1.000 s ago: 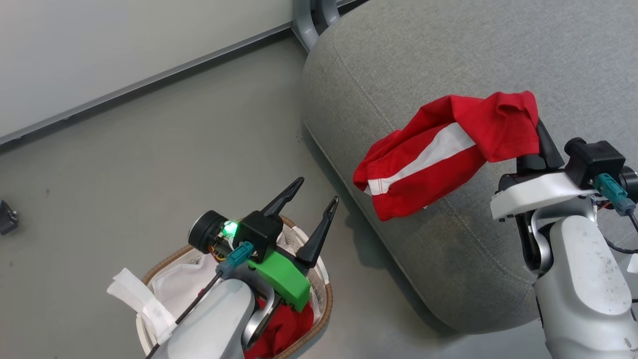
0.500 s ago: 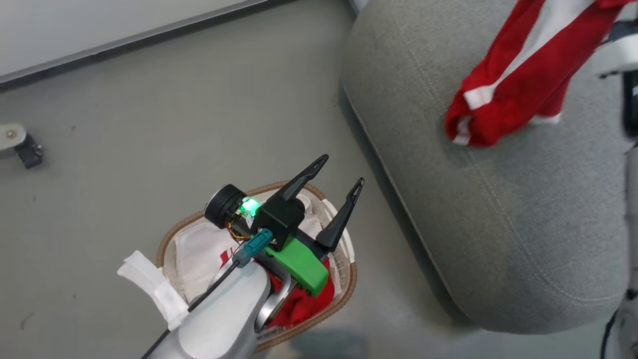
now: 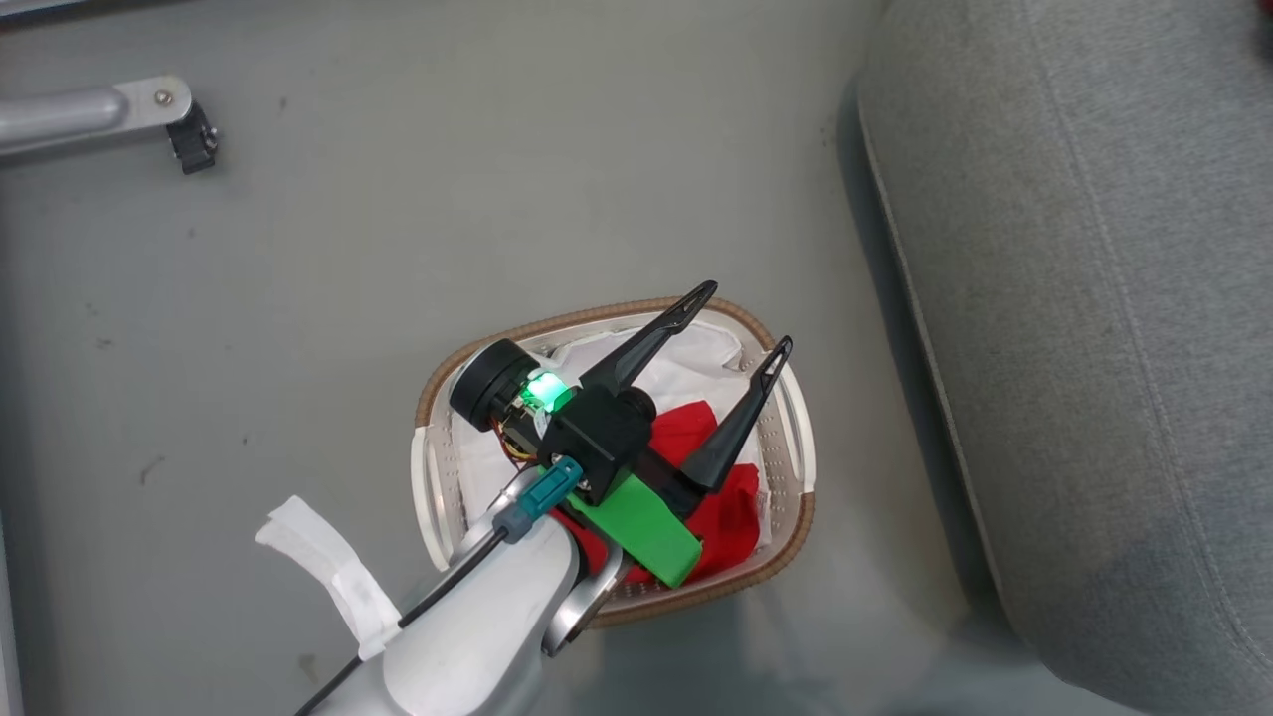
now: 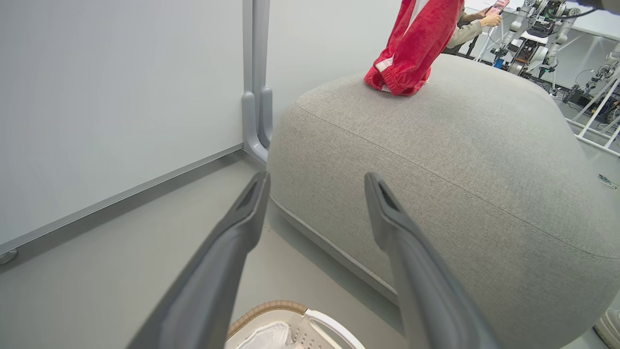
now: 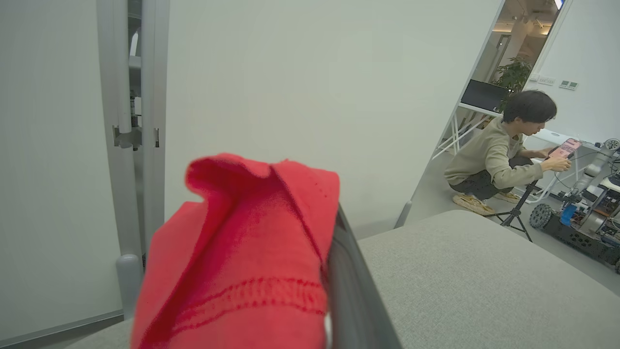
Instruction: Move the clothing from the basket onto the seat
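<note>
Gaping left pincer (image 3: 747, 315) hovers; right pincer (image 5: 335, 271) clamps clothing (image 5: 242, 261).

My left gripper (image 3: 747, 316) has matt dark plastic fingers (image 4: 232, 252) on a smooth green plastic mount (image 3: 636, 527). Beneath it, the basket (image 3: 796, 467) looks like smooth cream plastic, perforated, with a brown woven rim. Inside, the clothing (image 3: 731, 502) is soft red cloth against a thin, crinkled white cloth (image 3: 696, 363). Right of the fingers, the seat (image 3: 1094, 298) is coarse grey woven fabric with stitched seams. The floor (image 3: 398, 249) is smooth and faintly sheeny.
</note>
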Tool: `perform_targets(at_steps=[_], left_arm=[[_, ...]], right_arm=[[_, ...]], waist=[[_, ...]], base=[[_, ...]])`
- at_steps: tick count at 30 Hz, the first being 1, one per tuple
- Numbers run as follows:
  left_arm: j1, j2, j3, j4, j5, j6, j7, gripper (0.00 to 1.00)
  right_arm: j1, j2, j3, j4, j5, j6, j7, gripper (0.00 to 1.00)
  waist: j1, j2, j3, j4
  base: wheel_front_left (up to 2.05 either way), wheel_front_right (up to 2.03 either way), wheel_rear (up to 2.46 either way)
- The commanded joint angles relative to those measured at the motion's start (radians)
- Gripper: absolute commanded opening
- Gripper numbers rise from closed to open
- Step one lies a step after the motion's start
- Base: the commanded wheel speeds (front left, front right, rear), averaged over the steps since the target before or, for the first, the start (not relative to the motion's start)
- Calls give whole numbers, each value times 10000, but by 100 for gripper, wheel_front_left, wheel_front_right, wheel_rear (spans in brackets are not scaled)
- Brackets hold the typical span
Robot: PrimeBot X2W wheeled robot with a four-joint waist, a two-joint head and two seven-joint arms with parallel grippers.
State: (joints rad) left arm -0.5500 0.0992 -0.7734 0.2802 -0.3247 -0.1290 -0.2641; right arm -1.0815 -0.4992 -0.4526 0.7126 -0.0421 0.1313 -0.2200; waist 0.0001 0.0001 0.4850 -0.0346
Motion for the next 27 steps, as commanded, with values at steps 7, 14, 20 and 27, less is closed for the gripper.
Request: perform_targets(at_steps=[7, 14, 20, 27], left_arm=[[-209, 38, -117, -190, -51, -25, -7, 100], [-149, 217, 9, -84, -94, -25, -7, 100], [-134, 246, 173, 38, -164, -25, -6, 100], [168, 230, 594, 169, -249, -25, -7, 100]], right_arm=[[1099, 562, -902, 1587, -807, -12, -271, 0], [1536, 1298, -1101, 2305, -1206, -10, -446, 0], [1738, 1647, -887, 1994, -1230, -10, -461, 98], [2358, 2084, -165, 1496, -1035, -12, -463, 100]], waist=[[-1, -1, 944, 651], [-1, -1, 937, 358], [-1, -1, 672, 107], [-1, -1, 8, -185]], base=[[0, 0, 0], [0, 0, 0], [0, 0, 0], [0, 0, 0]])
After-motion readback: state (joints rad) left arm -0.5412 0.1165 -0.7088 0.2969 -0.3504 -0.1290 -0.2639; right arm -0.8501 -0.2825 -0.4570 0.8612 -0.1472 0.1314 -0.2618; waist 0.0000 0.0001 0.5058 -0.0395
